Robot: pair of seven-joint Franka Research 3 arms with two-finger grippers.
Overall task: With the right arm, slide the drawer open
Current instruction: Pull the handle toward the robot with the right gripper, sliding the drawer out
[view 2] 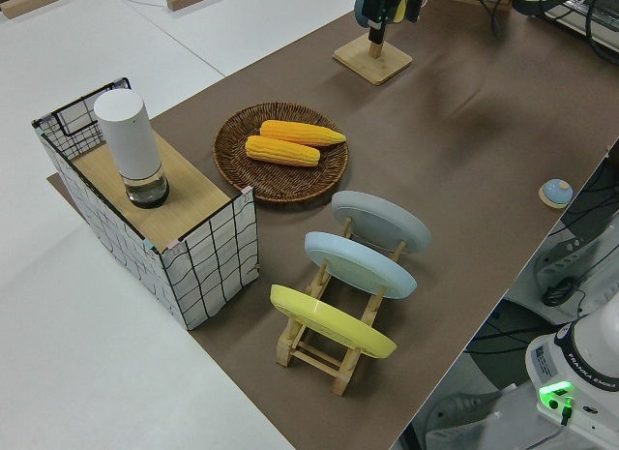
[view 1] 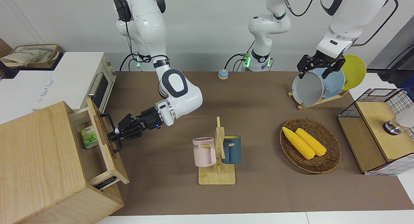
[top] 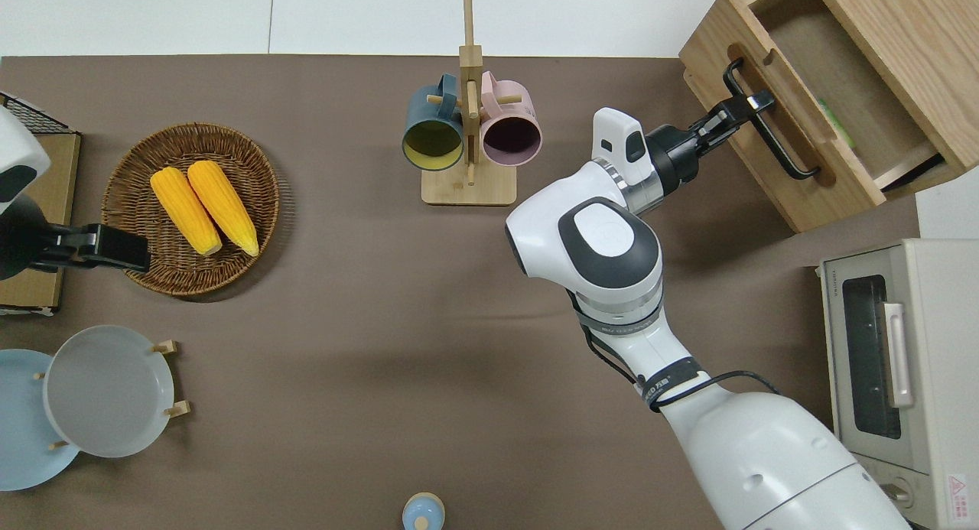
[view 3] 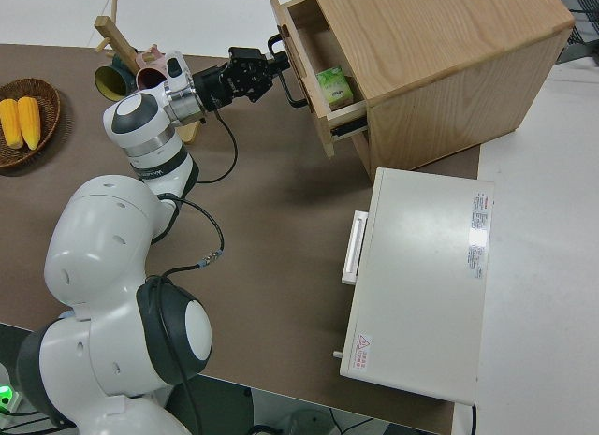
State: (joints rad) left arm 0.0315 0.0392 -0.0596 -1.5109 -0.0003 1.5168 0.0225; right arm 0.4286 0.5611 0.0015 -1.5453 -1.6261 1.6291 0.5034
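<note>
The drawer (view 1: 101, 133) stands pulled partway out of the big pale wooden box (view 1: 38, 162) at the right arm's end of the table. A small green carton (view 1: 89, 136) lies inside it. My right gripper (view 1: 115, 133) is shut on the drawer's black U-shaped handle (view 1: 110, 122). In the overhead view the right gripper (top: 746, 106) holds the handle (top: 776, 144) near its end farther from the robots, and the drawer front (top: 765, 170) stands clear of the box. The right side view shows the right gripper (view 3: 272, 68), the drawer (view 3: 301, 51) and the carton (view 3: 332, 83). The left arm is parked.
A white toaster oven (view 1: 93, 88) stands beside the box, nearer to the robots. A mug rack (view 1: 218, 153) with a pink and a blue mug stands mid-table. A corn basket (view 1: 310, 144), plate rack (view 1: 320, 85), wire-mesh cabinet (view 1: 378, 133) and blue bell (view 1: 223, 74) are also there.
</note>
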